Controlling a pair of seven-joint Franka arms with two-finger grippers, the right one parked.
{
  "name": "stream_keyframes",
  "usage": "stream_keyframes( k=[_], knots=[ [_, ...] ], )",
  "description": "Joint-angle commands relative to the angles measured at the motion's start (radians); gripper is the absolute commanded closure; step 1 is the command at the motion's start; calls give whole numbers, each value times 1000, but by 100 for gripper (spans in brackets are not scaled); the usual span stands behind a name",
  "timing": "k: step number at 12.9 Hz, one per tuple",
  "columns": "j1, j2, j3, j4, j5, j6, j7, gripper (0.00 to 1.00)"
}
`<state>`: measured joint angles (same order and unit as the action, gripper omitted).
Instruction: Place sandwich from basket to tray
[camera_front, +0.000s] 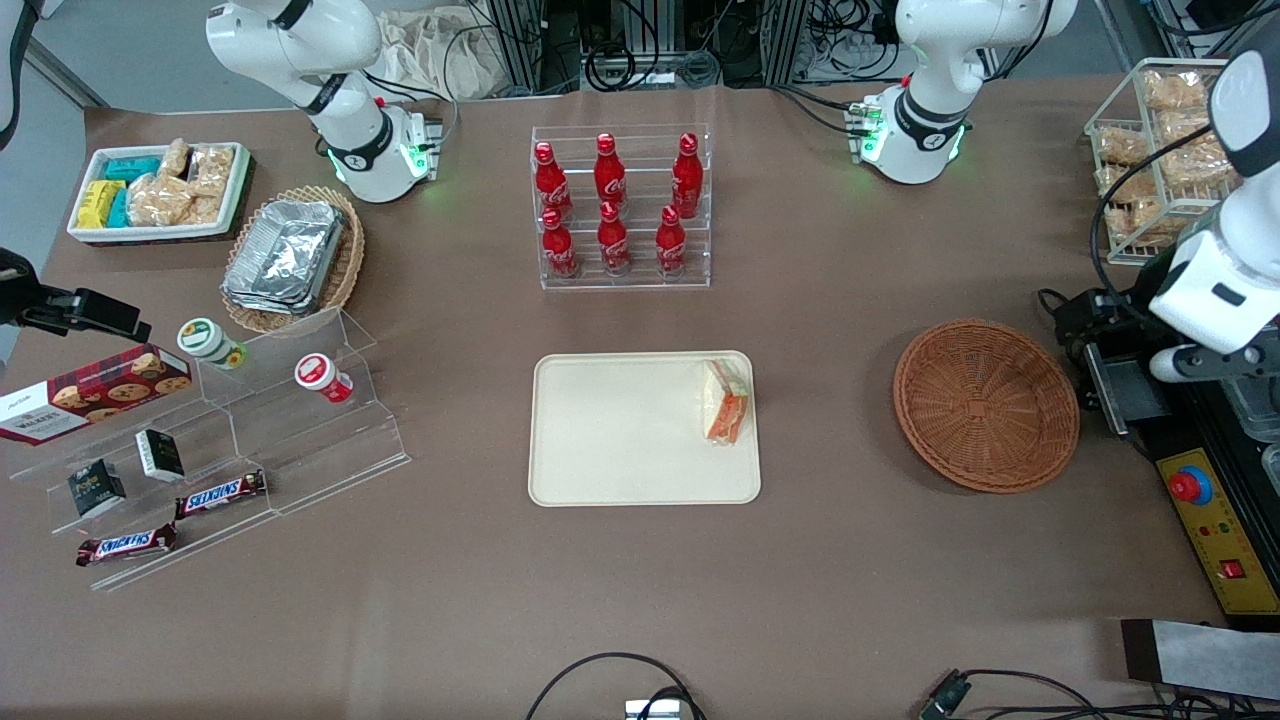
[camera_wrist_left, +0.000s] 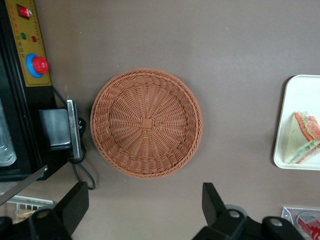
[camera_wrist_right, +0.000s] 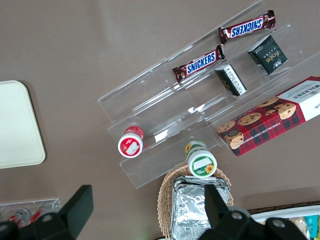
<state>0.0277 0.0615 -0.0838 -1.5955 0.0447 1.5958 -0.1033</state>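
Already the cream tray (camera_front: 620, 440) at mid-table carries the sandwich (camera_front: 727, 402), which lies flat just inside the tray's rim at the end nearer the working arm. Toward that arm's end of the table sits the round woven basket (camera_front: 986, 404), well apart from the tray and holding nothing. The working arm's gripper (camera_wrist_left: 145, 210) hangs above the table just beside the basket's rim, its two fingers spread wide with nothing between them.

Judged from here, the sandwich is a light, soft thing: pale bread in clear wrap that would squash under a hard pinch and may slide on the film. The safest hold looks to be across the two flat bread faces near the middle of the wedge, away from the orange-red cut edge, with a gentle squeeze.

Much stays unseen. From the wrist, the tray (camera_wrist_left: 300, 120) and sandwich (camera_wrist_left: 305, 145) are cut off at the edge, so only a part of each shows. From the front, most of the working arm is out of frame, and the gripper's fingertips cannot be picked out there.
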Motion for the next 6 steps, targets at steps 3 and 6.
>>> stream_keyframes(
  k=[3, 6],
  knots=[
    [-23, -91, 22, -18, -5, -49, 14, 0],
    [-22, -112, 21, 15, -8, -97, 14, 0]
  ],
)
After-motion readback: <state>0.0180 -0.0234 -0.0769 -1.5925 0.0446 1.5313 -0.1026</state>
